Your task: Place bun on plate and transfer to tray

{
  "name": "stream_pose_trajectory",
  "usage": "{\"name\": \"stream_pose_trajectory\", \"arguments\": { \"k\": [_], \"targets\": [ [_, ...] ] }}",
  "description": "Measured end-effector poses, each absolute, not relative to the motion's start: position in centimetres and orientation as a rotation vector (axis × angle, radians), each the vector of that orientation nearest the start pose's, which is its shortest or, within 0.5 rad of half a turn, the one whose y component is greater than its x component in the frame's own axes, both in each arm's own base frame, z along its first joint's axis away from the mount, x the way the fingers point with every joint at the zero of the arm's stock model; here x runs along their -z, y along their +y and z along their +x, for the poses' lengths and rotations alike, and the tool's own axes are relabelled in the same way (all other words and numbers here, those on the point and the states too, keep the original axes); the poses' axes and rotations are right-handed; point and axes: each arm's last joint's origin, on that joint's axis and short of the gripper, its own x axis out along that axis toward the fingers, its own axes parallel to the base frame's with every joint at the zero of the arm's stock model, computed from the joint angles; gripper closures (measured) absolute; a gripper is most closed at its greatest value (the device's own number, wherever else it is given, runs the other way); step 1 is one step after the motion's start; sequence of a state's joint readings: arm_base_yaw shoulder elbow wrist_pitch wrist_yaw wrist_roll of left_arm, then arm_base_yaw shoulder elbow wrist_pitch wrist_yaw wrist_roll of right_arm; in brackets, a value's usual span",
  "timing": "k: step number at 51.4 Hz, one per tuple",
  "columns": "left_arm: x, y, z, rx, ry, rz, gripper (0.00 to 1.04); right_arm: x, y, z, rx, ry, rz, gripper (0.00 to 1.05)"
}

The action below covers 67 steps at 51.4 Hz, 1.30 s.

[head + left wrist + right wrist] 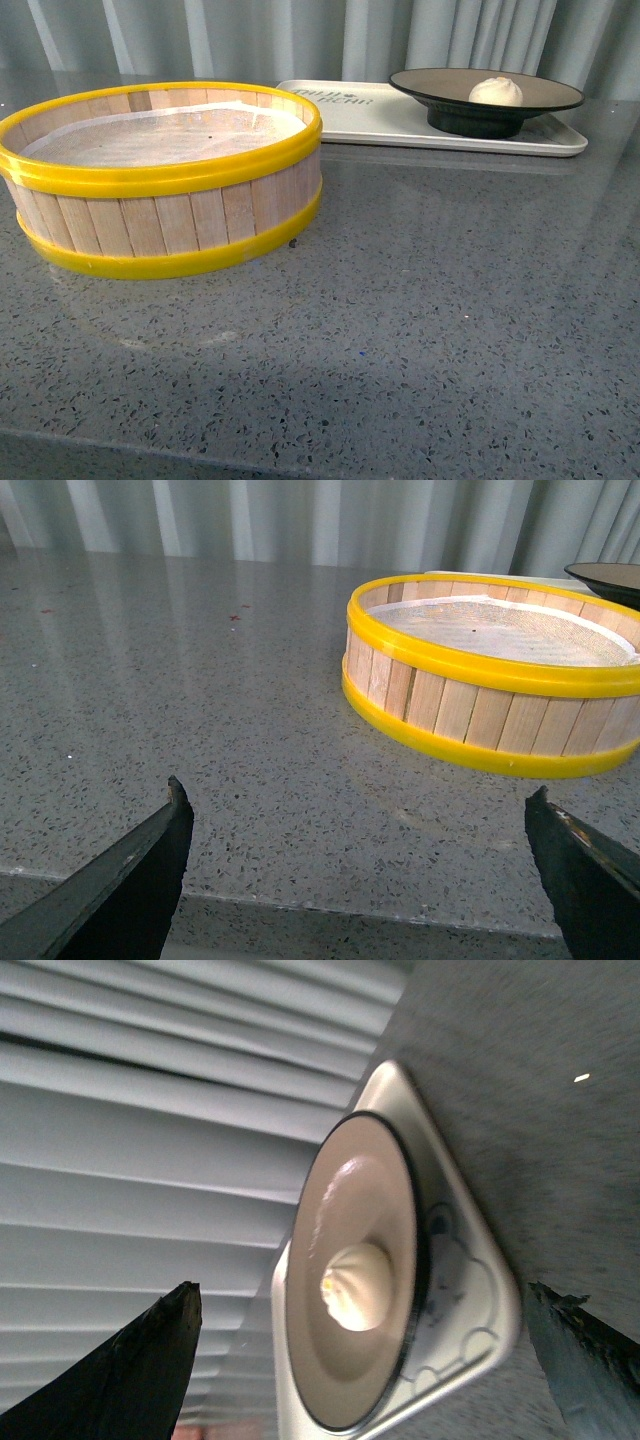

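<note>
Now: bun [496,91] on plate [440,84], slightly right of plate centre. Plate on tray [365,115], toward tray's right end, black foot resting on tray surface. Tray at far right of tabletop [420,330], dark lettering at its left end, just behind steamer basket rim. Steamer basket [165,215] at near left, yellow rims top and bottom, wooden slats between, white liner inside, nothing else seen in it. Basket and tray close, contact between them not clear. Grey speckled tabletop, pale pleated curtain [300,35] behind.

Neither arm seen in front view.

Left wrist view: left hand [365,865] spread wide, two dark fingers [135,880] at frame corners, nothing between them, low over near tabletop edge. Basket ahead of it, well apart. Sliver of plate rim at frame edge beyond basket.

Right wrist view: camera rolled sideways. Right hand [375,1355] spread wide, dark fingers [140,1375] at both corners, nothing gripped. Bun, plate and tray all ahead of it, apart from fingertips. Bun sits inside beige plate interior, pleated top visible. Plate's black rim within tray's raised rim at rounded corner. Dark print on tray beside plate, too blurred to read.
</note>
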<state>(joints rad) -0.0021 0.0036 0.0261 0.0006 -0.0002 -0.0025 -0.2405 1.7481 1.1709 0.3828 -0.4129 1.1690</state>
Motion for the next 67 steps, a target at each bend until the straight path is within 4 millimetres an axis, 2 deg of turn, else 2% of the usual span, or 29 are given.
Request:
{"name": "stream_pose_trajectory", "arguments": {
  "k": [1, 5, 9, 12, 14, 21, 25, 26, 31, 34, 37, 42, 45, 50, 52, 67],
  "targets": [
    [-17.2, 0.0, 9.6, 0.002, -0.023, -0.003, 0.07, -26.2, -8.4, 38.5, -0.034, 0.257, 1.22, 0.08],
    [-17.2, 0.0, 9.6, 0.002, -0.023, -0.003, 0.07, -27.0, -8.6, 33.9, 0.095, 0.155, 1.122, 0.08],
    [-17.2, 0.0, 9.6, 0.002, -0.023, -0.003, 0.07, -27.9, -7.9, 28.2, 0.274, 0.032, 0.915, 0.08],
    [-17.2, 0.0, 9.6, 0.002, -0.023, -0.003, 0.07, -27.8, -7.5, 25.6, 0.356, -0.004, 0.81, 0.08],
    [-17.2, 0.0, 9.6, 0.002, -0.023, -0.003, 0.07, -28.1, -6.8, 22.8, 0.419, -0.06, 0.653, 0.08],
    [-17.2, 0.0, 9.6, 0.002, -0.023, -0.003, 0.07, -28.4, -5.6, 18.6, 0.51, -0.158, 0.372, 0.08],
    [-17.2, 0.0, 9.6, 0.002, -0.023, -0.003, 0.07, -27.6, -4.7, 16.6, 0.578, -0.184, 0.164, 0.08],
    [-17.2, 0.0, 9.6, 0.002, -0.023, -0.003, 0.07, -27.2, -4.5, 16.1, 0.526, -0.158, 0.109, 0.11],
    [-17.2, 0.0, 9.6, 0.002, -0.023, -0.002, 0.07, -25.1, -3.2, 14.5, 0.163, -0.011, 0.042, 0.29],
    [-17.2, 0.0, 9.6, 0.002, -0.023, -0.003, 0.07, -24.1, -2.5, 14.0, 0.077, 0.014, 0.035, 0.35],
    [-17.2, 0.0, 9.6, 0.002, -0.023, -0.003, 0.07, -22.6, -1.5, 13.1, 0.008, 0.019, 0.022, 0.48],
    [-17.2, 0.0, 9.6, 0.002, -0.023, -0.003, 0.07, -21.9, -1.2, 12.7, 0.007, 0.005, 0.011, 0.62],
    [-17.2, 0.0, 9.6, 0.002, -0.023, -0.003, 0.07, -21.2, -0.5, 12.4, 0.036, 0.002, 0.01, 0.76],
    [-17.2, 0.0, 9.6, 0.003, -0.023, -0.002, 0.07, -20.4, 0.0, 12.1, -0.003, 0.006, 0.006, 0.92],
    [-17.2, 0.0, 9.6, 0.002, -0.023, -0.003, 0.07, -20.0, 0.0, 12.0, -0.003, 0.005, 0.005, 1.02],
    [-17.2, 0.0, 9.6, 0.002, -0.023, -0.003, 0.07, -18.6, 0.0, 11.4, 0.003, 0.001, 0.003, 1.03]
  ]
}}
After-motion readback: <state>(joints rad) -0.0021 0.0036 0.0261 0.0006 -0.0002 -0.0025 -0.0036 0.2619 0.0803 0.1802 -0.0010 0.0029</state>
